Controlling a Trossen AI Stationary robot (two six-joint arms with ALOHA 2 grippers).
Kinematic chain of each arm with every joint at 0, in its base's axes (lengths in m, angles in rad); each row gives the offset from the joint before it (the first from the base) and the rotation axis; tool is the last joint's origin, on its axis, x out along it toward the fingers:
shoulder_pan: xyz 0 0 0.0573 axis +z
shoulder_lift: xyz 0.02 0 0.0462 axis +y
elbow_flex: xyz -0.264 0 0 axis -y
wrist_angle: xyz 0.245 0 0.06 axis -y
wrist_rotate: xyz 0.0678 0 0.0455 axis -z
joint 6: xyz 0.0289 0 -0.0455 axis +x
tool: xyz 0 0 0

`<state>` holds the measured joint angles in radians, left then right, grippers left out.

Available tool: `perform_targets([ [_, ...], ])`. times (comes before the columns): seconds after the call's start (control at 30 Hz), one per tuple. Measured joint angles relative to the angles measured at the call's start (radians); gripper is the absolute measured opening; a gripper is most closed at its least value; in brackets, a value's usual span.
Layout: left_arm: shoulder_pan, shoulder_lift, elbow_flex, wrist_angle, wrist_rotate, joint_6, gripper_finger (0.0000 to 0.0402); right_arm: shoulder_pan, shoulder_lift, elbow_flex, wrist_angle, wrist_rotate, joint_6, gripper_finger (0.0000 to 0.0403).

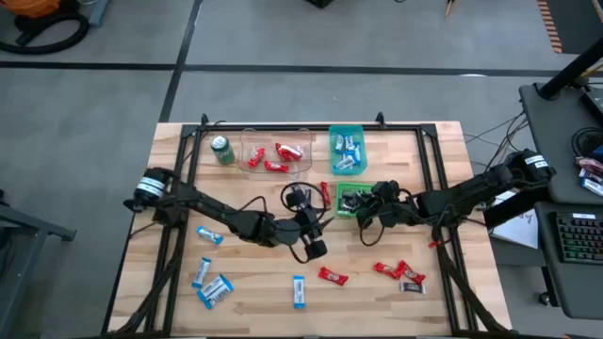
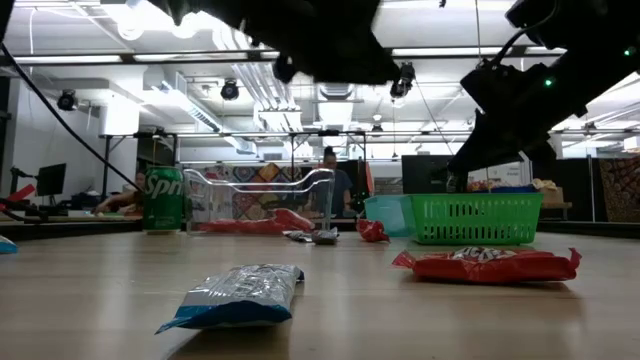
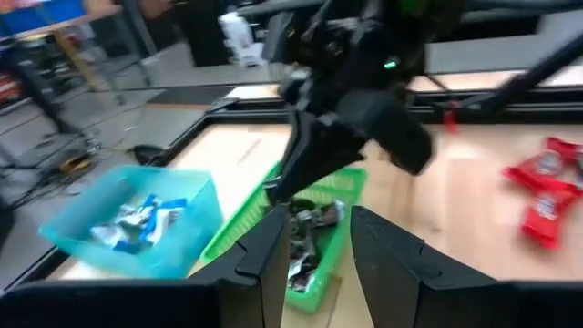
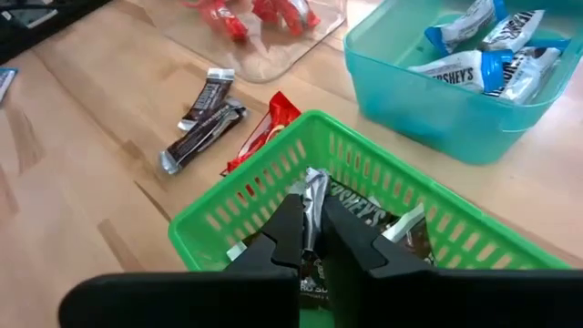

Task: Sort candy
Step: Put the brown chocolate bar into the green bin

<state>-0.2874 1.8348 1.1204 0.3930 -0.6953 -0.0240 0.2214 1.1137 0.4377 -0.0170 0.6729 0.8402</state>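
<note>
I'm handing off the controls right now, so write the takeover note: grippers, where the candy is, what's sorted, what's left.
Right gripper: over the green basket, shut on a dark silver-ended bar.
Left gripper: open, empty, near the green basket.
Done: red bars in the clear tray, blue-and-white bars in the teal bin, dark bars in the green basket.
Left: blue-and-white bars on the table's left and front, red bars front right, two dark bars and a red one beside the basket.
Green can isn't candy.

Green basket (image 4: 364,173): near rim hidden behind right gripper (image 4: 310,239).
Dark bar (image 4: 314,205) between its fingers: lower end hidden.
Basket contents, high view: too small to tell.
</note>
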Motion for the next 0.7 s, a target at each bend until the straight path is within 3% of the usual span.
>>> perform_targets([
  [0.2, 0.000, -0.149, -0.051, -0.198, 0.219, -0.006, 0.0102, 0.000, 0.000, 0.000, -0.001, 0.000, -0.002, 0.0013],
  [0.3, 0.000, -0.221, -0.059, -0.374, 0.324, -0.073, 0.0102, 0.000, 0.000, 0.000, -0.006, 0.000, 0.008, 0.0027],
  [0.57, -0.013, -0.322, -0.059, -0.855, 0.368, -0.373, 0.0102, 0.000, -0.002, 0.002, -0.016, -0.002, 0.062, 0.0104],
  [0.7, -0.018, -0.332, -0.059, -1.061, 0.429, -0.572, 0.0102, 0.000, -0.003, 0.058, -0.125, -0.019, 0.090, 0.0129],
])
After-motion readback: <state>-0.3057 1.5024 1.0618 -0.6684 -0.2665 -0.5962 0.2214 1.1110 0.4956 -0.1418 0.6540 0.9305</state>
